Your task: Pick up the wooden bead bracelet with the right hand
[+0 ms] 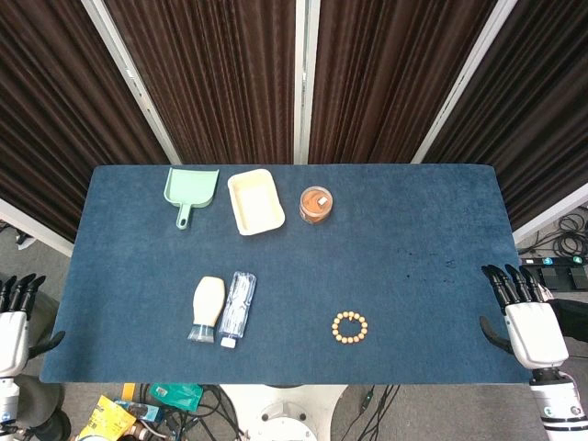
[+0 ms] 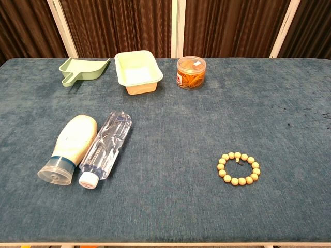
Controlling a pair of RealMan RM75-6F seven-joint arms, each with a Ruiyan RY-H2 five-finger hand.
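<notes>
The wooden bead bracelet (image 1: 350, 327) (image 2: 238, 168) lies flat as a ring of light tan beads on the blue table (image 1: 413, 239), towards the front, right of centre. My right hand (image 1: 525, 319) hangs off the table's right edge, well to the right of the bracelet, fingers apart and holding nothing. Off the left edge, my left hand (image 1: 16, 322) also holds nothing, fingers spread. Neither hand shows in the chest view.
A cream squeeze bottle (image 1: 208, 308) and a clear plastic bottle (image 1: 238, 308) lie side by side at front left. Along the back stand a green scoop (image 1: 189, 191), a cream tray (image 1: 254, 201) and a small round jar (image 1: 315, 204).
</notes>
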